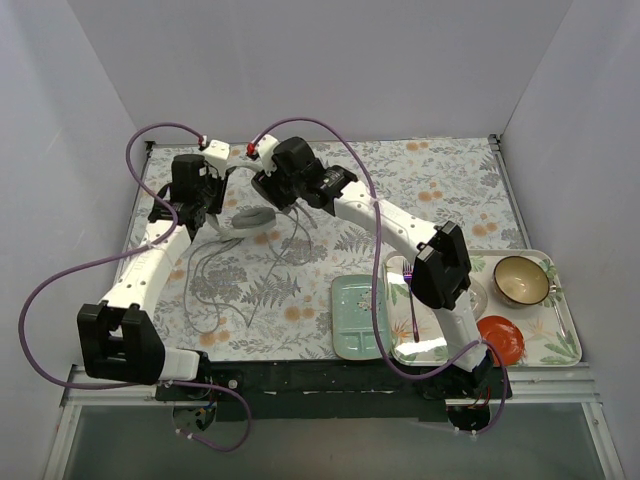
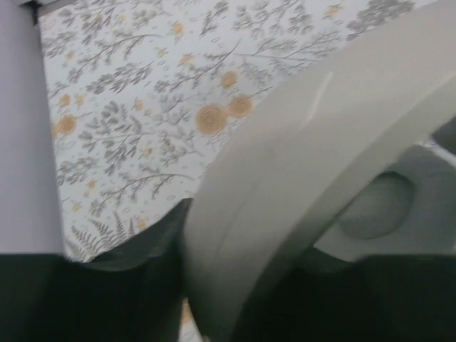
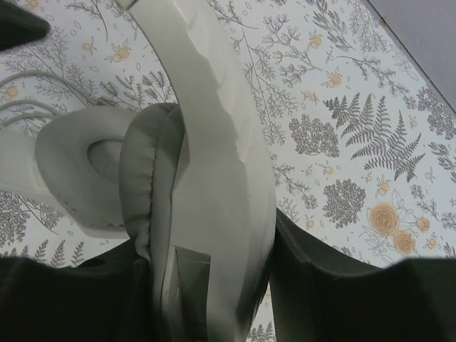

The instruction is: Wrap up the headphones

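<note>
The white-and-grey headphones [image 1: 250, 217] are held between both grippers at the far left of the floral cloth. My left gripper [image 1: 207, 210] is shut on the wide white headband [image 2: 285, 157], with a grey ear cup [image 2: 377, 206] just beyond it. My right gripper [image 1: 265, 190] is shut on one of the padded ear cups [image 3: 78, 164], beside the other ear cup. The thin grey cord [image 1: 205, 275] hangs down and lies in loose loops on the cloth toward the near side; it also shows in the right wrist view [image 3: 21, 78].
A pale green divided tray [image 1: 357, 315] lies right of centre at the near edge. A floral tray [image 1: 545, 345] at the right holds a tan bowl [image 1: 523, 279] and a red dish [image 1: 500, 335]. Grey walls enclose the table. Thick purple cables [image 1: 70, 270] loop around both arms.
</note>
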